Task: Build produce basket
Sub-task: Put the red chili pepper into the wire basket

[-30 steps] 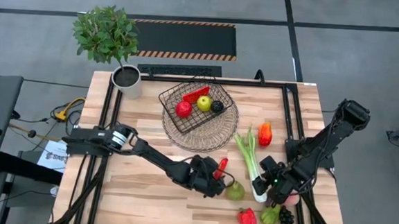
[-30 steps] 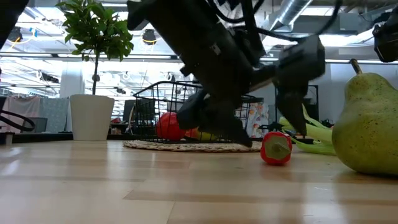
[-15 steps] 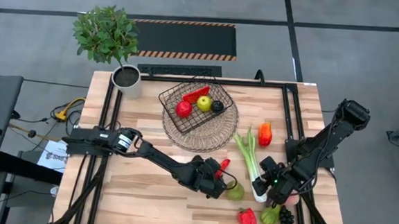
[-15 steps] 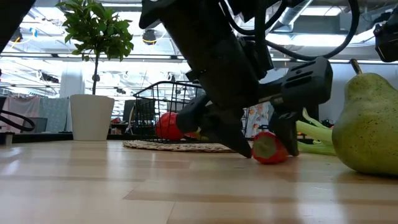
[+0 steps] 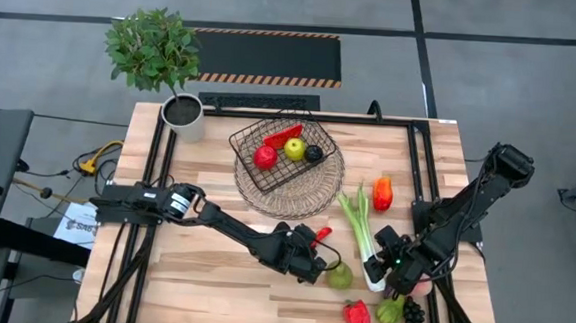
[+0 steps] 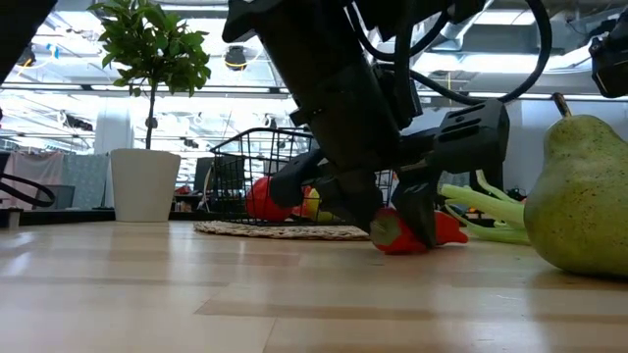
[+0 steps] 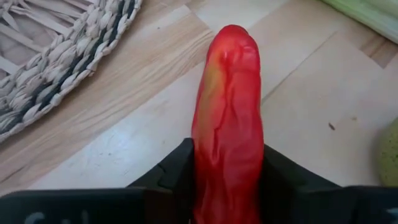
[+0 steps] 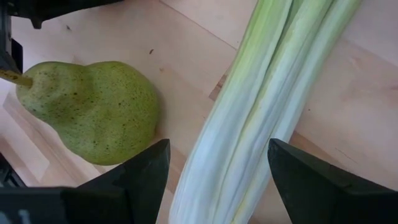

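Nearest to the front edge of the desk [image 5: 210, 287], at about 5 o'clock in the high view, lie a red pepper [image 5: 357, 315] and a green pepper [image 5: 390, 310]. Just above them the right end effector [image 5: 393, 276] hovers over the white end of the leek [image 5: 361, 226]; its fingers [image 8: 134, 177] stand spread, one on each side of the stalk, not touching it. A green pear [image 5: 339, 276] lies just beside, between both arms.

The left end effector [image 5: 313, 251] is low at the middle of the desk, at 6 o'clock from the basket. Its fingers [image 7: 171, 177] pinch a red chilli [image 7: 227, 124], which points forward out of the grip and lies against the wood.

Farther, at 3 o'clock, an orange-red pepper [image 5: 383, 192] lies near the leek's green tips.

At 12 o'clock the dark wire basket [image 5: 252, 139] stands on a round woven tray [image 5: 316, 188]. Inside are a red apple [image 5: 265, 157], a yellow-green apple [image 5: 295, 149], a dark round fruit and another red piece [image 5: 284, 136].

At 11 o'clock, on the far corner, stands a potted plant [image 5: 155, 48].
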`<action>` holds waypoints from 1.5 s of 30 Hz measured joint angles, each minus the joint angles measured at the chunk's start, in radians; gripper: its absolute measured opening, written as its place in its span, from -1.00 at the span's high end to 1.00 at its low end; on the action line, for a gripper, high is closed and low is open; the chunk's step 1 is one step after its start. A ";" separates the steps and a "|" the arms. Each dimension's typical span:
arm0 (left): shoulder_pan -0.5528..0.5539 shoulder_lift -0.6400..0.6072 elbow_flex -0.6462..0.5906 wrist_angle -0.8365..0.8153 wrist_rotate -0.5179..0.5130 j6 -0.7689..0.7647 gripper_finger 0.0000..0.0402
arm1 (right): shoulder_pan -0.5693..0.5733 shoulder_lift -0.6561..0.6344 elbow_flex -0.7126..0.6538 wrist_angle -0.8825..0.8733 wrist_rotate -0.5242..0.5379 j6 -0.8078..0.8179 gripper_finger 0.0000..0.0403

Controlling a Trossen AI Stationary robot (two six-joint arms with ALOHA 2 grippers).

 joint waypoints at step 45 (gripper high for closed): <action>0.009 -0.179 0.606 -0.880 -0.271 0.072 0.43 | 0.000 0.000 0.000 -0.005 0.024 -0.018 -0.45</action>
